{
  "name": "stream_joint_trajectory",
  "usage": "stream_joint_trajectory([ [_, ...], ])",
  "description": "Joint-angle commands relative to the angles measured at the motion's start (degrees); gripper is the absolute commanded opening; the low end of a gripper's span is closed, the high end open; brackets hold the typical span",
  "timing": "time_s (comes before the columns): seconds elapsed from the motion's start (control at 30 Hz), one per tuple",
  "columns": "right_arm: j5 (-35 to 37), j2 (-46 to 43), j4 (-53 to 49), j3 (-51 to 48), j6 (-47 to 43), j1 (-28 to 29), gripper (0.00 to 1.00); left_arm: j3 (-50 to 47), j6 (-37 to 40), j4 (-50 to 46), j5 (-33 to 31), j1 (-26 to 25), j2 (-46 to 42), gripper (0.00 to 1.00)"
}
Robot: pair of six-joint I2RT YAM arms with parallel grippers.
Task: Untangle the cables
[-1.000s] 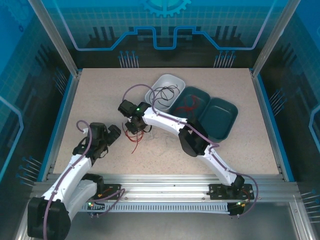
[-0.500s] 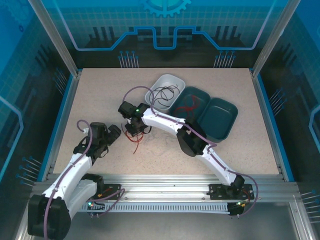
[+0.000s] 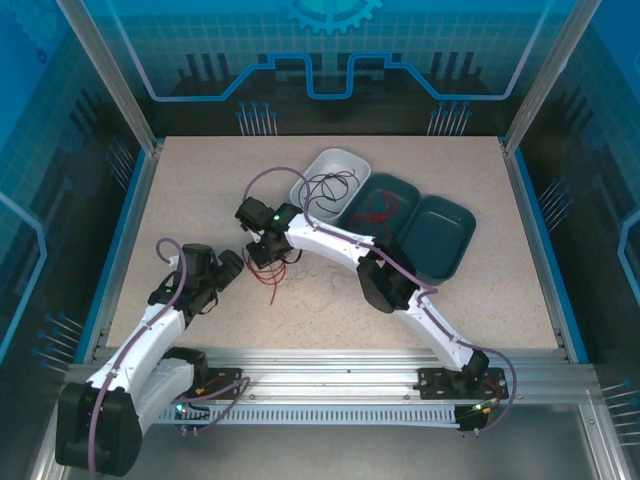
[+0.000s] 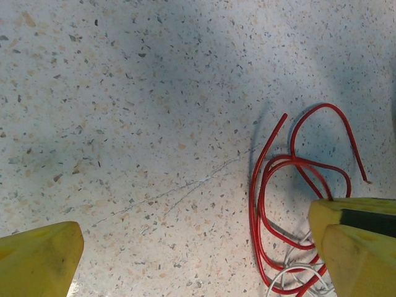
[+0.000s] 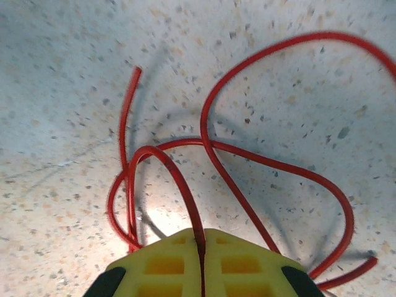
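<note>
A tangle of red cable [image 3: 268,288] with a white cable lies on the speckled table left of centre. My right gripper [image 3: 264,250] hangs over it, and in the right wrist view it [image 5: 202,257] is shut on one loop of the red cable [image 5: 210,145], which rises off the table between the yellow fingers. My left gripper [image 3: 232,268] is just left of the tangle and open, nothing between its fingers [image 4: 37,260]. The left wrist view has the red loops [image 4: 267,185] and the white cable [image 4: 297,273] beside its right finger [image 4: 362,247].
Three trays stand in a row at the back right. The white tray [image 3: 335,153] holds thin black cables [image 3: 328,187]. The middle teal tray [image 3: 400,182] holds a red cable [image 3: 378,210]. The right teal tray [image 3: 440,235] holds nothing.
My right gripper has edged slightly away from the arm bases with the red cable still held. The left arm has barely shifted.
</note>
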Motion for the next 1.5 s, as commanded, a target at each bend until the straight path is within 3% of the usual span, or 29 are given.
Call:
stream_joint_trajectory([
  [0.0, -0.50, -5.59, 1.88, -1.27, -0.50, -0.27, 0.07, 0.91, 1.74, 1.88, 2.81, 0.52, 0.19, 0.99],
  [0.33, 2.22, -17.74, 10.23, -12.60, -0.55, -0.49, 0.01, 0.79, 3.54, 4.61, 6.67, 0.57, 0.56, 0.99],
  [0.63, 4.02, -28.37, 18.82, -23.97, -0.34, -0.63, 0.00, 0.92, 5.76, 9.93, 14.59, 0.55, 2.64, 0.97],
  [1.13, 11.70, -43.97, 30.22, -41.63, 0.19, -1.45, 0.00, 0.56, 5.72, 16.69, 22.69, 0.51, 1.82, 0.83],
  [1.33, 11.54, -47.82, 34.63, -47.33, 0.25, -2.08, 0.00, 0.22, 0.85, 19.26, 23.82, 0.53, -2.88, 0.83],
  [1.47, 12.07, -49.60, 38.26, -50.92, -0.85, -1.98, 0.00, 2.27, -6.79, 18.02, 22.63, 0.53, -4.39, 0.85],
])
